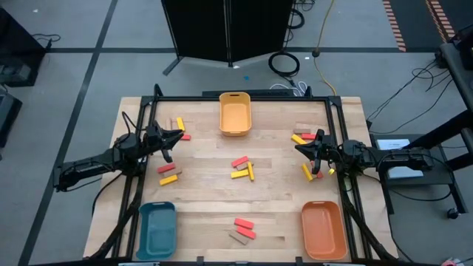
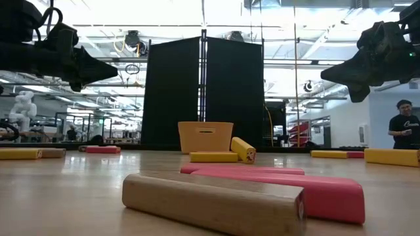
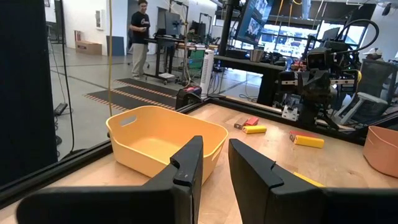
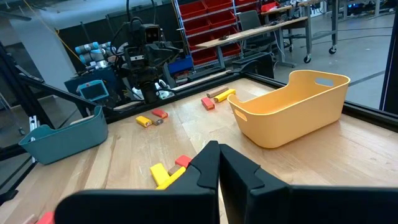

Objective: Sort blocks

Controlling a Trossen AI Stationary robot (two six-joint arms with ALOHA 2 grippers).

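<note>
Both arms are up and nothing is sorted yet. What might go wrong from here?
The centre blocks lie touching, red against yellow, so a grab may take two colours. The red and tan pair near the front edge also touch. The right gripper is shut and must open before descending.

Wood table (image 1: 207,214): scattered blocks (image 1: 242,169), yellow tray (image 1: 235,114), teal tray (image 1: 157,229), orange tray (image 1: 323,230).

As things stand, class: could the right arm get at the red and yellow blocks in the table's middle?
Probably yes: bare table lies between the right gripper and that cluster.
</note>
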